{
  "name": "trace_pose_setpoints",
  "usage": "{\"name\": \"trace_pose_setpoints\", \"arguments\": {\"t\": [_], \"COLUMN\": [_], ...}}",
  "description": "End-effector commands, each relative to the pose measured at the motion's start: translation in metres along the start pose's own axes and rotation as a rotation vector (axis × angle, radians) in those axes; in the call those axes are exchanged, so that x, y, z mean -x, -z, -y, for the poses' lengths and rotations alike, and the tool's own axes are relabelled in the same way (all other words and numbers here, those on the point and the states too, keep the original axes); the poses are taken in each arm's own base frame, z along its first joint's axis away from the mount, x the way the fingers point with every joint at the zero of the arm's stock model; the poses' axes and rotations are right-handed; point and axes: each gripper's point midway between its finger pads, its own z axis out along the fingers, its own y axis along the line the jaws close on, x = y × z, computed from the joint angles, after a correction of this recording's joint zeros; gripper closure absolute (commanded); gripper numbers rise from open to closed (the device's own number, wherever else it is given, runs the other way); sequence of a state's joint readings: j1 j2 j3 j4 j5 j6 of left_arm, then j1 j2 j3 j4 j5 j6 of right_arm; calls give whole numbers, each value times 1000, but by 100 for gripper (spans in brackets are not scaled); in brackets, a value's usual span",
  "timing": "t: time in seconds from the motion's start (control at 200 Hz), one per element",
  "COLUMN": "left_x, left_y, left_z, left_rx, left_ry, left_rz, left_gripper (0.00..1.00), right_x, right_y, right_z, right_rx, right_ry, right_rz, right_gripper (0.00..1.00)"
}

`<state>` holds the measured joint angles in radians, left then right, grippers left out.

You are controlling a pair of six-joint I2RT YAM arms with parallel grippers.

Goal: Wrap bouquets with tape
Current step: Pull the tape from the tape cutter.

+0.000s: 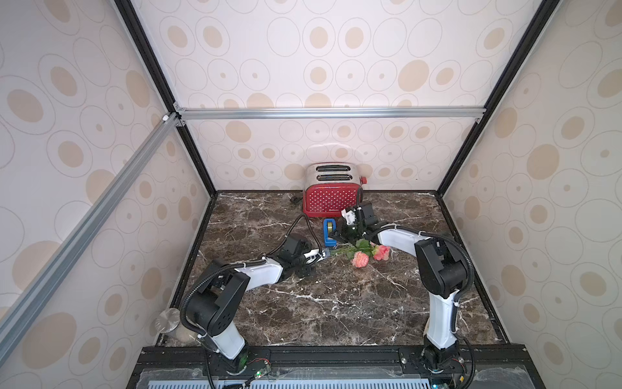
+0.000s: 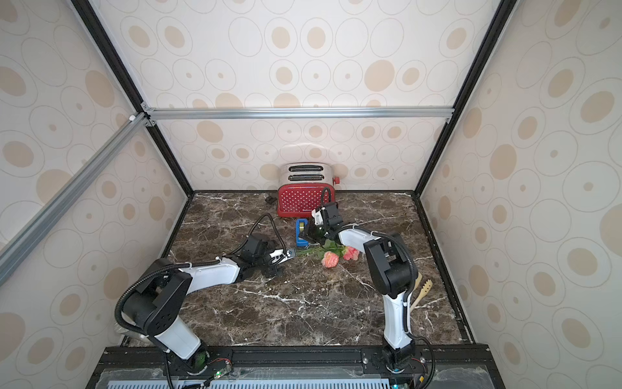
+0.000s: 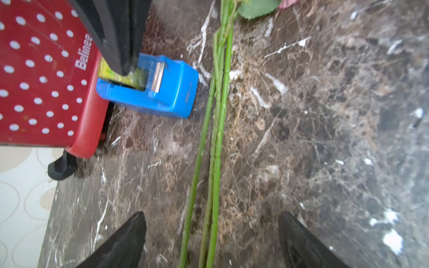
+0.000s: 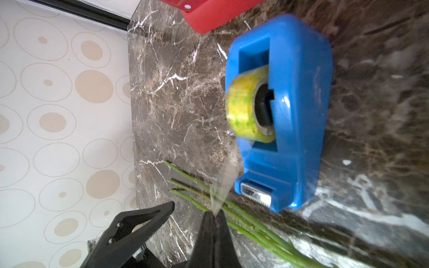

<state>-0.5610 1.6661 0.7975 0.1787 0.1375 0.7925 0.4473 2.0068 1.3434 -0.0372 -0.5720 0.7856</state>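
In both top views the bouquet (image 1: pixel 358 253) lies flat on the marble surface (image 1: pixel 336 303). Its blooms point toward the right arm and its stem ends reach the left gripper (image 1: pixel 323 253). The blue dispenser (image 1: pixel 329 232) stands just in front of the red toaster (image 1: pixel 331 192), with the right gripper (image 1: pixel 339 239) low at its cutter end. Only a top view shows wooden utensils (image 2: pixel 420 289) beside the right arm.

The left wrist view shows the left gripper (image 3: pixel 211 213) spread wide, with the stems (image 3: pixel 218 116) running between its fingers and clear of both.

The right wrist view shows what the others cannot. The right gripper (image 4: pixel 212 220) is closed, pinching a clear strip of tape (image 4: pixel 226 183). The strip runs from the yellowish roll (image 4: pixel 243 104) over the stems, beside the cutter.
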Motion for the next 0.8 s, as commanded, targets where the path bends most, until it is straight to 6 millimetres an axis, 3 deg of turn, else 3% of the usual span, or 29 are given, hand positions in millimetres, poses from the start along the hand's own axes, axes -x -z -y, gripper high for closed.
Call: {"name": "trace_pose_setpoints", "arguments": {"t": [0.0,0.36,0.545,0.795], "left_x": [17,20,16,13], "left_y": [-5,-19,-28,-43], "left_z": [-11,-9,-3,-7], "left_rx": [-10,-129,-229,-259], "left_ry": [-68,-116,-120,-103], "left_rz": [53,89,90,65], "left_gripper": [15,25,36,40], "right_x": [-20,-47,-52,-56], "right_y": [12,11,15,18], "right_z": [-18,-5,1,4], "right_rx": [23,-40,-51,-58], "right_ry": [25,18,7,9], "right_rz": [-52,-87,-83,-83], "right_gripper": [100,100,100,100]}}
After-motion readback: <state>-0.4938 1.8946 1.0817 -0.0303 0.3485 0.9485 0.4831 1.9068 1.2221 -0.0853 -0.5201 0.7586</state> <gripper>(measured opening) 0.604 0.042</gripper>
